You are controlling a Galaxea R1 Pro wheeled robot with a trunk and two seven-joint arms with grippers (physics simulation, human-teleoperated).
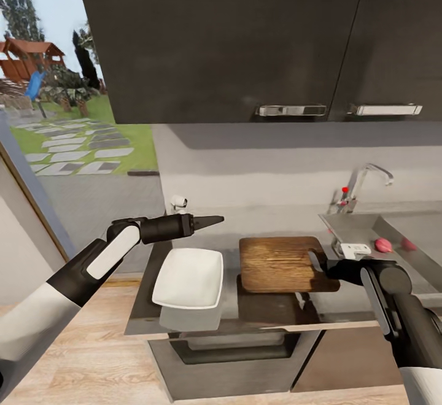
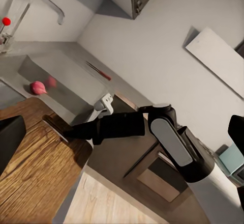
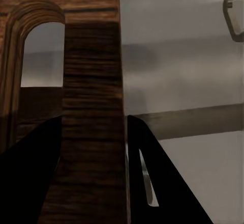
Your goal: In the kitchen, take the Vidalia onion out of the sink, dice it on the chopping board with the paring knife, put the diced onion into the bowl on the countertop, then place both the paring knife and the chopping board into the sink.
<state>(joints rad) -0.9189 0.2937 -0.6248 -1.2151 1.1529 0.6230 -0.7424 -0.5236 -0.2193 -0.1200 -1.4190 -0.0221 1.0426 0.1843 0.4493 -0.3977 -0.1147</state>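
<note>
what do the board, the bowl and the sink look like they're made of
Board: looks like wood, dark brown with visible grain, matte. Bowl: plain glossy white, probably ceramic or plastic; the render leaves it open. Sink: grey, smooth and faintly reflective, like brushed stainless steel. The right gripper has a finger on each side of the board's edge.

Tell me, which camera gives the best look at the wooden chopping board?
The head view: the whole chopping board is held above the countertop beside the bowl. The right wrist view is a close-up of its end with the handle slot, held between the right gripper's jaws. The left wrist view shows part of it.
</note>
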